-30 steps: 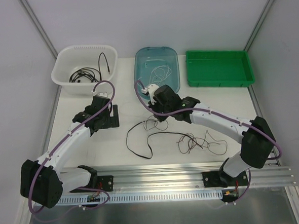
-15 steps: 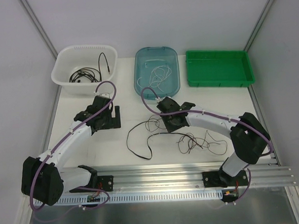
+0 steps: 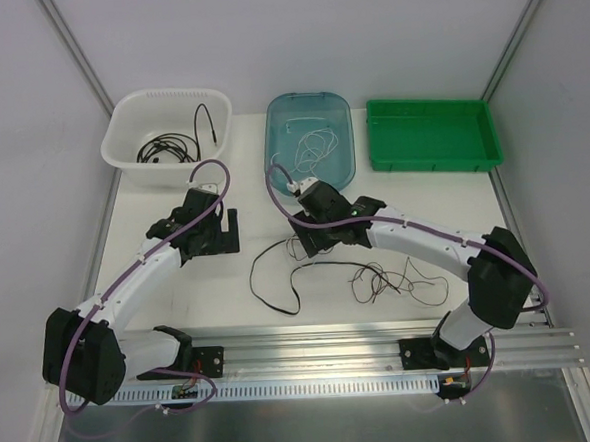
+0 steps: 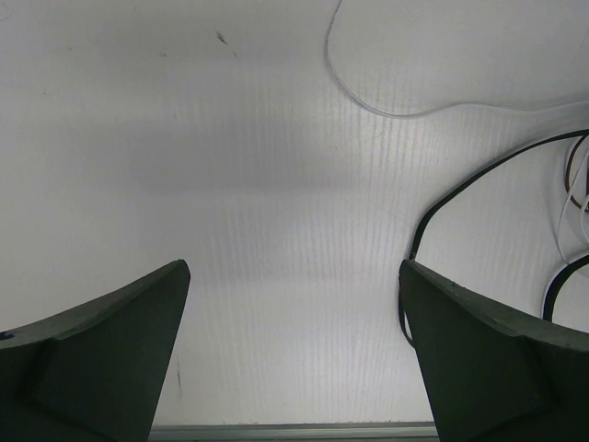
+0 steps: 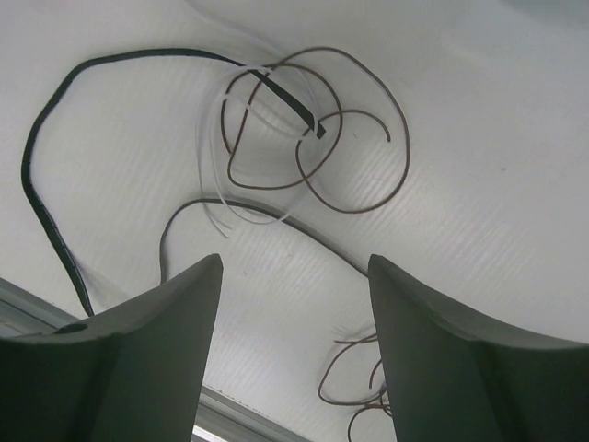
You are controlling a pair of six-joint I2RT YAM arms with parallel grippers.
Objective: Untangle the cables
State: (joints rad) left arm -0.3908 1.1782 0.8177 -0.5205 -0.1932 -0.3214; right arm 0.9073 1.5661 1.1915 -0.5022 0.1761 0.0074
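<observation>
Nothing legible in any of the three views. No lettering, label, brand mark, number or sign clear enough to read.
</observation>
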